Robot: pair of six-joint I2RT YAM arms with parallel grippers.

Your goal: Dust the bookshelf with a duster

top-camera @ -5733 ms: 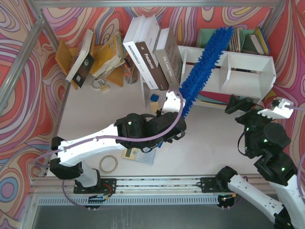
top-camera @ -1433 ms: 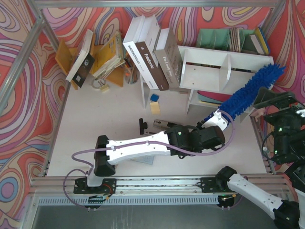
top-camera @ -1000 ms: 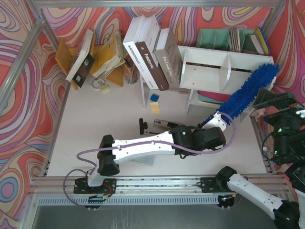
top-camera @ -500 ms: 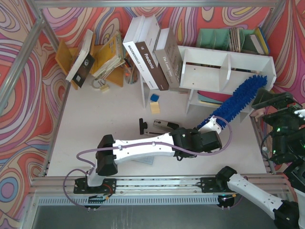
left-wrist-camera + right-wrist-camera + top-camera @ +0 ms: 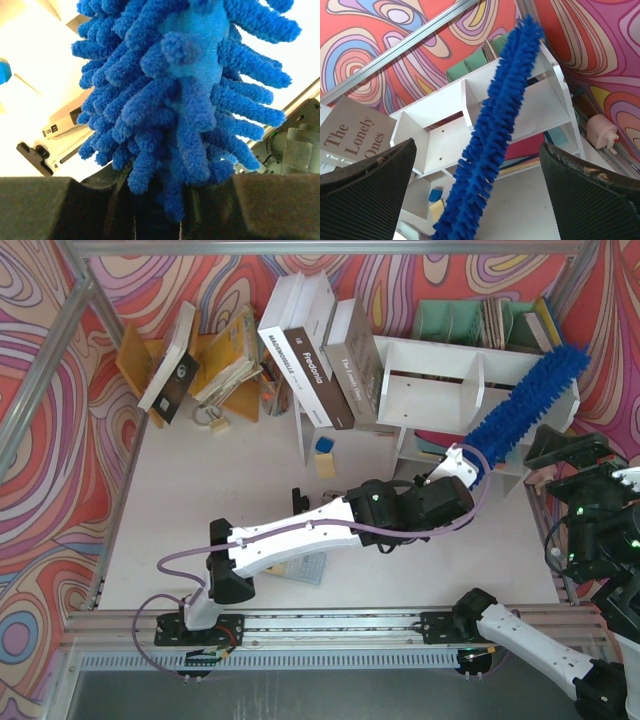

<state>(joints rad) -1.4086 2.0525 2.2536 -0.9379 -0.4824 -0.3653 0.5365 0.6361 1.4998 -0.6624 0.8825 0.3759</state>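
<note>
The white bookshelf (image 5: 430,390) stands at the back right, its divider splitting two upper compartments; it also shows in the right wrist view (image 5: 445,145). The fluffy blue duster (image 5: 525,405) slants up across the right compartment, its tip past the shelf's top right corner. My left gripper (image 5: 455,462) is shut on the duster's lower end, just in front of the shelf. In the left wrist view the duster head (image 5: 190,90) fills the frame above the jaws (image 5: 167,210), hiding the handle. My right gripper (image 5: 575,462) hangs open right of the shelf, and the duster (image 5: 495,135) shows beyond its spread fingers (image 5: 592,195).
Large books (image 5: 320,350) lean against the shelf's left end. A teal file organizer (image 5: 460,320) stands behind the shelf and an orange book rack (image 5: 215,365) at back left. Flat colourful books (image 5: 440,445) lie on the lower level. A black tool (image 5: 298,502) and a booklet (image 5: 305,568) lie under the left arm.
The left arm has pushed toward the shelf and swung the duster upward; its tip rose from the shelf's right end to above the top right corner. The right gripper has stayed open.
</note>
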